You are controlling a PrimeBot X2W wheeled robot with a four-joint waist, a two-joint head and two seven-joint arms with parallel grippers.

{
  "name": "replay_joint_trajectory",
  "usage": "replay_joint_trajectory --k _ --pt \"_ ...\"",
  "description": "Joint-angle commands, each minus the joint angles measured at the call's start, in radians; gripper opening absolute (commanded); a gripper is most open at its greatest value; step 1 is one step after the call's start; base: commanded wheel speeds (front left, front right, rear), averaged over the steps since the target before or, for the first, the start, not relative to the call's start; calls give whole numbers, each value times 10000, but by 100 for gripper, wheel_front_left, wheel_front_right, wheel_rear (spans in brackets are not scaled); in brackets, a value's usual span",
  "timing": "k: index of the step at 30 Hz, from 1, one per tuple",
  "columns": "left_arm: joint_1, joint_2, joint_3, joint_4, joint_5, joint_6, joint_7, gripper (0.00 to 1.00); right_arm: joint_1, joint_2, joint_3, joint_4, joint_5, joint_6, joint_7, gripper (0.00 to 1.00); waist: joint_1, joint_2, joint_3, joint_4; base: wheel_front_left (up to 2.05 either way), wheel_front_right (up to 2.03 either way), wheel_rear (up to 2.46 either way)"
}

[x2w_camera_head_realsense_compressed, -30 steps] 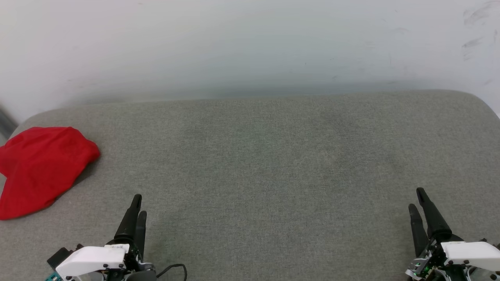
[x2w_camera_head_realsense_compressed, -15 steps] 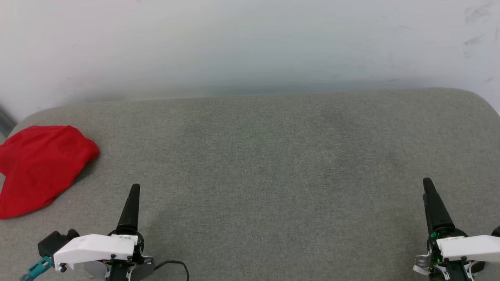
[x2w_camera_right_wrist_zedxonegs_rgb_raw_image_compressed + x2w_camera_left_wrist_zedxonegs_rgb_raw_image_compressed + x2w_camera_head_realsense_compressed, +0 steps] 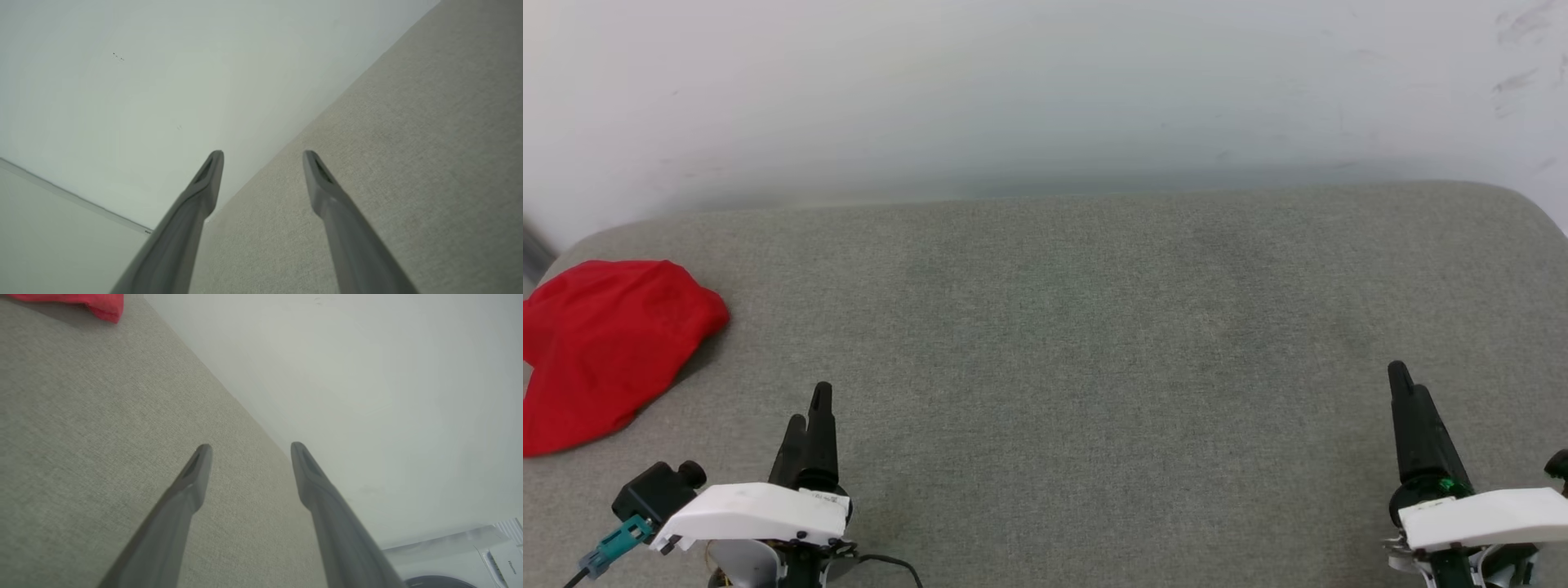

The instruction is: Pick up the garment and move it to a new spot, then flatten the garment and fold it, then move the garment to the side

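Observation:
The garment (image 3: 600,347) lies as a folded plain red bundle at the far left edge of the grey padded surface (image 3: 1078,327); a corner of the garment (image 3: 100,304) shows at the top left of the left wrist view. My left gripper (image 3: 809,407) hovers at the lower left, to the right of the garment and apart from it, open with nothing between its fingers (image 3: 196,473). At the lower right my right gripper (image 3: 1405,392) stands open and empty too, its fingers (image 3: 322,183) spread over the bare fabric.
A white wall (image 3: 1045,90) rises directly behind the surface's far edge. The surface rounds off at its back corners. A white appliance (image 3: 449,555) shows at the lower right of the left wrist view.
Both grippers have rotated about their wrists and risen slightly. The garment has stayed where it was.

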Motion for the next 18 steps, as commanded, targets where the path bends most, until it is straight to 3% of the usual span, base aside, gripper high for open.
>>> replay_joint_trajectory --k 1,18 --pt "-15 26 -39 -213 394 86 -106 100 0 -19 75 -267 -481 10 -105 100 0 0 6 5 0 0 0" --pt "202 30 -513 -442 2945 459 -623 100 336 -18 269 -578 -3109 14 -634 100 0 0 49 15 0 0 0"
